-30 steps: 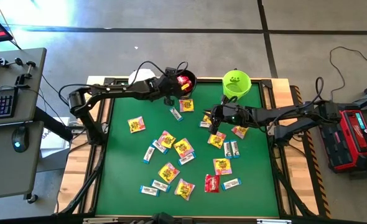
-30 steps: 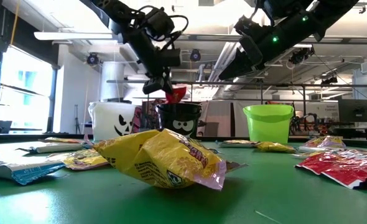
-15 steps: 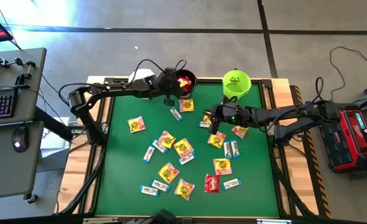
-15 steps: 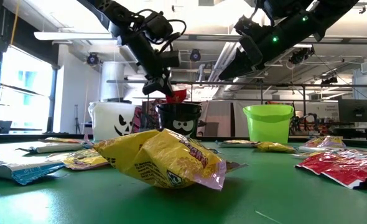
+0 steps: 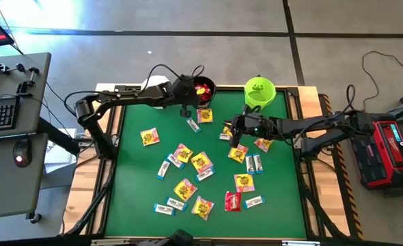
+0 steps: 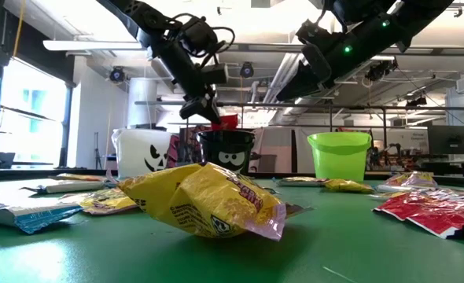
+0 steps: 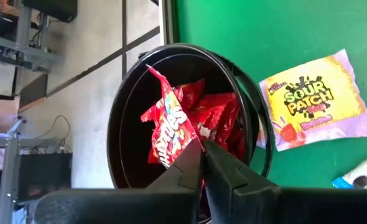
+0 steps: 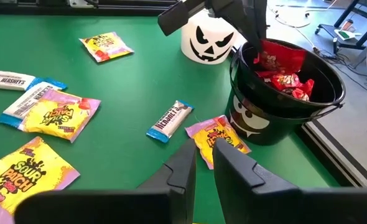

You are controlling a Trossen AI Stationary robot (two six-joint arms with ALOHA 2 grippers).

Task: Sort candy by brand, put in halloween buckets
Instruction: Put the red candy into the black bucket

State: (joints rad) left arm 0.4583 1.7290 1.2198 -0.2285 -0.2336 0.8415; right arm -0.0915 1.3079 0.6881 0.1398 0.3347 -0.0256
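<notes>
Since 1 second ago, the red packet (image 6: 226, 121) has been carried slightly further over the black bucket (image 6: 226, 149); it is pinched by 1 corner in the nearly closed left gripper (image 7: 202, 163), above other red packets inside. Light, limp and crinkly handling is judged likely, so an edge pinch suits it. The right gripper (image 8: 203, 163), barely parted and holding nothing, hovers over the green table (image 5: 283, 191) beside scattered yellow-and-pink packets (image 5: 201, 162).
</notes>
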